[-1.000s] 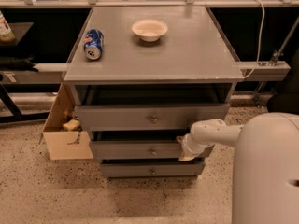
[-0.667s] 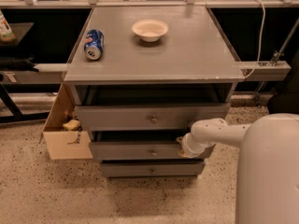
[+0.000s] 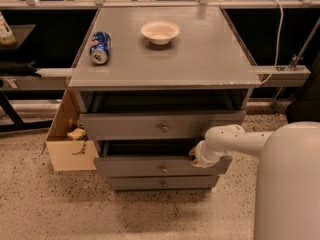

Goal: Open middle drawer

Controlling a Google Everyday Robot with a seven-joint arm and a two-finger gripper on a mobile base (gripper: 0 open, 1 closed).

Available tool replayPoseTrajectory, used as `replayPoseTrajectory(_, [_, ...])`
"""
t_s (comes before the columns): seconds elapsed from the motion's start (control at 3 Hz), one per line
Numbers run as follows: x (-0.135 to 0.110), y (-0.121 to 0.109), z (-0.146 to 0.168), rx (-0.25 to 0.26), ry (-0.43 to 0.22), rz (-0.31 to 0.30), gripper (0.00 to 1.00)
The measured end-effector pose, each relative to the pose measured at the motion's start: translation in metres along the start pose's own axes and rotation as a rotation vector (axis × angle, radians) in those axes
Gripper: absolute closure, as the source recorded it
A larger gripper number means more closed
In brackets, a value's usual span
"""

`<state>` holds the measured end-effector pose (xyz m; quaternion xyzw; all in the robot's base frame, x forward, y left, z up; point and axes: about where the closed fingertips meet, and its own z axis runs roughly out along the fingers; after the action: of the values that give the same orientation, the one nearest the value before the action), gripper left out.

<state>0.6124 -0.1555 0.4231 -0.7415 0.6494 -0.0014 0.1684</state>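
Note:
The grey cabinet has three drawers. The middle drawer has a flat grey front with a small round knob, and it stands out a little from the cabinet, with a dark gap above it. My gripper is at the right end of the middle drawer's top edge, at the tip of my white arm, which reaches in from the right. The top drawer also stands out a little. The bottom drawer is set further back.
A blue soda can lies on its side and a white bowl stands on the cabinet top. An open cardboard box sits on the floor against the cabinet's left side. My white body fills the lower right.
My gripper has stayed in about the same place at the middle drawer's right end. The middle drawer stands out further; the other drawers look about the same.

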Motion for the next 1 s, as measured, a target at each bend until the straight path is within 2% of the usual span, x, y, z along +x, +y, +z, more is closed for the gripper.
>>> replayPoseTrajectory(0.33, [-0.0009, -0.001, -0.0037, 0.0, 0.0, 0.0, 1.0])
replayPoseTrajectory(1.0, [-0.0009, -0.0009, -0.0036, 0.0, 0.0, 0.0, 0.49])
